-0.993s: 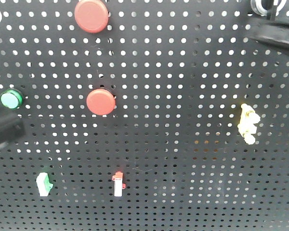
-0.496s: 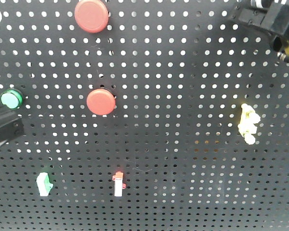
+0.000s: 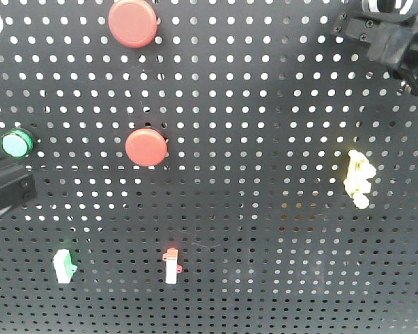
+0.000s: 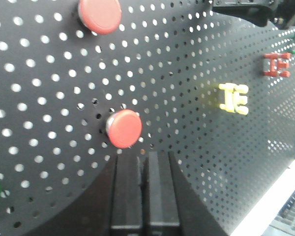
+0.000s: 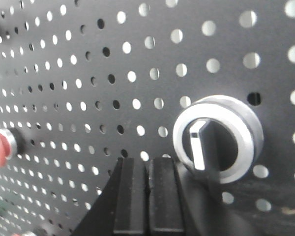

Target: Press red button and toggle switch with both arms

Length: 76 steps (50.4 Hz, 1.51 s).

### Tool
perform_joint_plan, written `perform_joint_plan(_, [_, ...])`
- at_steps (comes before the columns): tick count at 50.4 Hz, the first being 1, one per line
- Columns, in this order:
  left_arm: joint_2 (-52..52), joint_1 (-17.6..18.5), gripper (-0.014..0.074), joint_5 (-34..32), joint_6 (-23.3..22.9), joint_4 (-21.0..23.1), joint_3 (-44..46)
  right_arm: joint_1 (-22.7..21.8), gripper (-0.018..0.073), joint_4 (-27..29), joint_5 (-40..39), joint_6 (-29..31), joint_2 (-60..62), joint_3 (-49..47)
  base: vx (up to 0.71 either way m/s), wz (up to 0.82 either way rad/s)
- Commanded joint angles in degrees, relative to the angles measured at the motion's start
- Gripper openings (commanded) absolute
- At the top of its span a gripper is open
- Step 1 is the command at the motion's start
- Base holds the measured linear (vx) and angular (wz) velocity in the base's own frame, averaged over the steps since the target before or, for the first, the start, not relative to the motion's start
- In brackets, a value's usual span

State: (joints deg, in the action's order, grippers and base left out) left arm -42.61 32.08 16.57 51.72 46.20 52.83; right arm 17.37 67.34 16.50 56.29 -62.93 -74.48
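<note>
Jaws of the left gripper (image 4: 145,156) and the right gripper (image 5: 148,161) are both clenched on nothing, fingers pressed together. The red button (image 3: 132,22) sits high on the black pegboard (image 3: 265,104), well above the left gripper, whose tips point just below the smaller red button (image 4: 124,129). The toggle switch (image 5: 218,139), lever roughly upright, sits at the board's top right, just beside the right gripper's tips; contact cannot be told. A green button (image 3: 17,142) and a yellow part (image 3: 359,179) sit toward the left and right edges.
</note>
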Motion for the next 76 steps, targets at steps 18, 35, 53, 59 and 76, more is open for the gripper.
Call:
perform_joint_plan(18, [0.23,-0.06,0.0002,-2.72,-0.32,1.32,1.58,-0.41,-0.0003,-5.03,-9.42,0.13,0.97,-1.93,0.0,0.0])
perform_joint_plan(35, [0.31,-0.06,0.0002,-2.72,-0.32,1.32,1.58,-0.46,-0.0003,-9.46,-11.55,0.77,1.49,-1.93,0.0,0.0])
perform_joint_plan(53, [0.31,-0.06,0.0002,-2.67,-0.32,1.36,1.58,-0.46,-0.0003,-11.85,-11.64,0.77,3.15,-1.73,0.0,0.0])
perform_joint_plan(59, [0.31,-0.06,0.0002,-2.67,-0.32,1.44,1.58,-0.62,-0.0003,-13.41,-11.6,0.65,4.43,-1.73,0.0,0.0])
perform_joint_plan(76, [0.31,-0.06,0.0002,-2.67,-0.32,1.44,1.58,-16.24,-0.0003,-13.32,2.28,-5.52,5.58,-1.73,0.0,0.0])
